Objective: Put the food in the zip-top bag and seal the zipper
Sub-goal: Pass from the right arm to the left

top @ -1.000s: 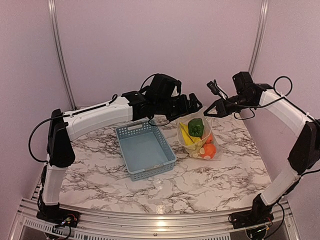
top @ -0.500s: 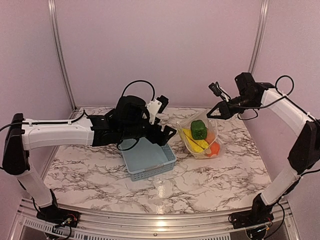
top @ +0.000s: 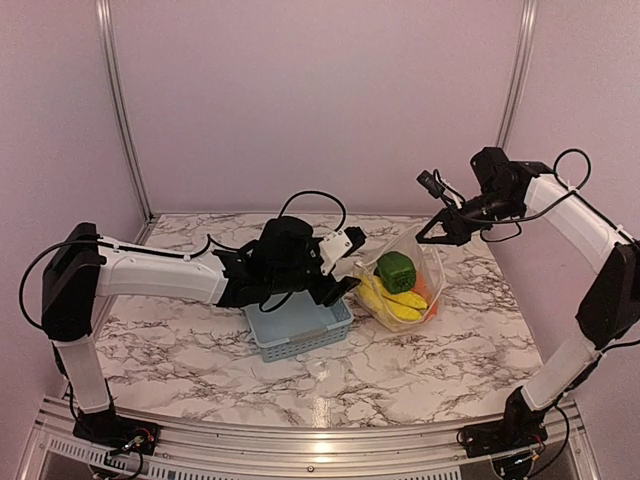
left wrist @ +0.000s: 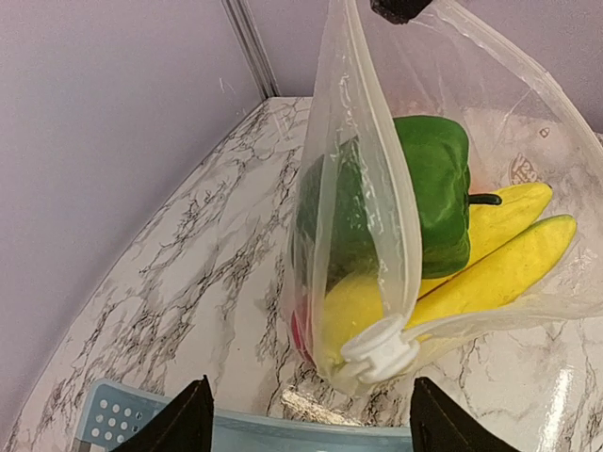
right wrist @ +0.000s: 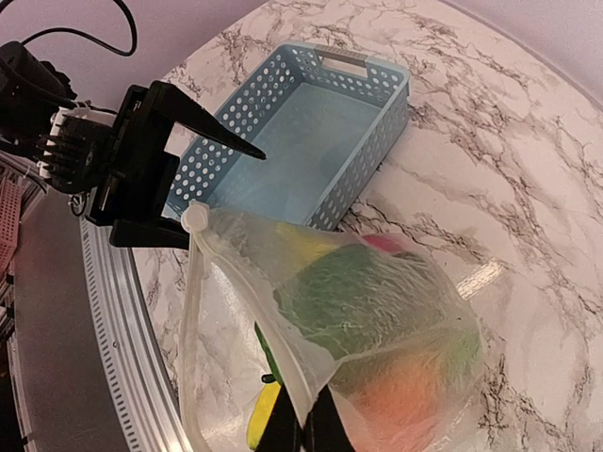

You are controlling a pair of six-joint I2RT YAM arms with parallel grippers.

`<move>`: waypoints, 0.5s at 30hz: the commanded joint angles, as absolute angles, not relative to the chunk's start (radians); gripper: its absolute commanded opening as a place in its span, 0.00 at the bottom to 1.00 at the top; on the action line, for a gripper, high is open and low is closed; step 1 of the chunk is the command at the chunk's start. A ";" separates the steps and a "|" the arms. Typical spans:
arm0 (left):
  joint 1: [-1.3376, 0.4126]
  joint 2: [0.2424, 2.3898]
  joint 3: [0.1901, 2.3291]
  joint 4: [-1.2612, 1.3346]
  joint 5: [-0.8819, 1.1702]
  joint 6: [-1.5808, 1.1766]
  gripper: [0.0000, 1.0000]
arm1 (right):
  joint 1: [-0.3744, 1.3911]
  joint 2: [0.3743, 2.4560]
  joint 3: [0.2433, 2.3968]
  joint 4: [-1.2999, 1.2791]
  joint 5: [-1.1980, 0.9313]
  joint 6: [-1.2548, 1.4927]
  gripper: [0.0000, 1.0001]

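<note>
Food [top: 395, 270], a green pepper and bananas among it, sits in the zip-top bag [top: 428, 270] right of centre. The left gripper [top: 345, 290] hovers wide open and empty over the blue basket's [top: 290, 335] right end, near the bag's white slider [left wrist: 380, 350]. The right gripper [top: 432, 233] is clamped on the bag's top edge.

A blue-grey plastic basket [top: 300, 338] with perforated walls and a handle slot in its end wall sits on the white marble-patterned table [top: 420, 355], left of centre and turned at a slant to the table's edges. Plain lilac walls [top: 310, 100] close in the back and sides, with two aluminium posts [top: 118, 110] rising in front of them. A metal rail [top: 300, 442] runs along the near edge.
</note>
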State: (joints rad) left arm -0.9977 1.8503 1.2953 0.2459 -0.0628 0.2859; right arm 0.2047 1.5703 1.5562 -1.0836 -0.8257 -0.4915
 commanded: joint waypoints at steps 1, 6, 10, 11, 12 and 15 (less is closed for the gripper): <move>-0.997 1.902 1.328 0.378 -0.006 0.343 0.70 | 0.204 1.536 1.591 -1.122 -0.856 -0.550 0.00; -0.996 1.935 1.343 0.415 0.109 0.365 0.50 | 0.204 1.537 1.585 -1.118 -0.844 -0.550 0.00; -0.996 1.951 1.353 0.439 0.133 0.361 0.36 | 0.203 1.543 1.586 -1.113 -0.838 -0.541 0.00; -0.996 1.956 1.353 0.448 0.139 0.359 0.32 | 0.202 1.544 1.586 -1.110 -0.836 -0.538 0.00; -0.995 1.960 1.356 0.454 0.142 0.358 0.29 | 0.202 1.548 1.587 -1.109 -0.835 -0.536 0.00; -0.994 1.973 1.369 0.453 0.146 0.353 0.21 | 0.197 1.561 1.598 -1.111 -0.831 -0.529 0.00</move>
State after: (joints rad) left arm -0.9977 1.9476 1.3357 0.4038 0.1104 0.3546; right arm 0.2043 1.5703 1.5562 -1.1156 -0.8215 -0.5282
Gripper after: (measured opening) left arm 0.246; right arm 0.004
